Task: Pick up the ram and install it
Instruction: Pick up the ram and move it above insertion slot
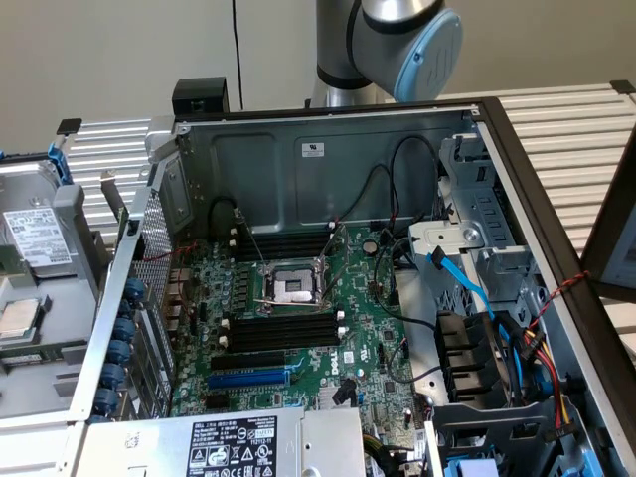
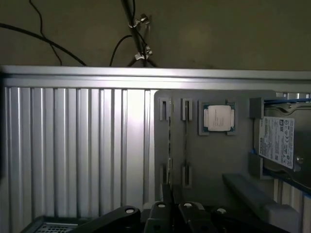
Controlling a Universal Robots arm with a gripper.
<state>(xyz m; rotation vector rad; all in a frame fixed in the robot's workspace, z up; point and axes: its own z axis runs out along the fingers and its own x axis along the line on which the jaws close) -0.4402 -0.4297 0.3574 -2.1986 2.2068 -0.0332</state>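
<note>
One arm (image 1: 397,40) is seen above one open computer case (image 1: 328,129) in the exterior view; one blue slot (image 1: 248,379) and two banks of black slots (image 1: 283,328) are carried by its motherboard (image 1: 368,348). One ram (image 2: 169,145) is seen edge-on in the wrist view, stood in one grey tray (image 2: 214,160) on the tabletop (image 2: 73,145), its long axis running away from the nearby pincer (image 2: 175,208); whether the pincer is apart or together cannot be told.

Exterior high over case (image 1: 298,179); wrist close over tray (image 2: 214,160); tray shared.
</note>
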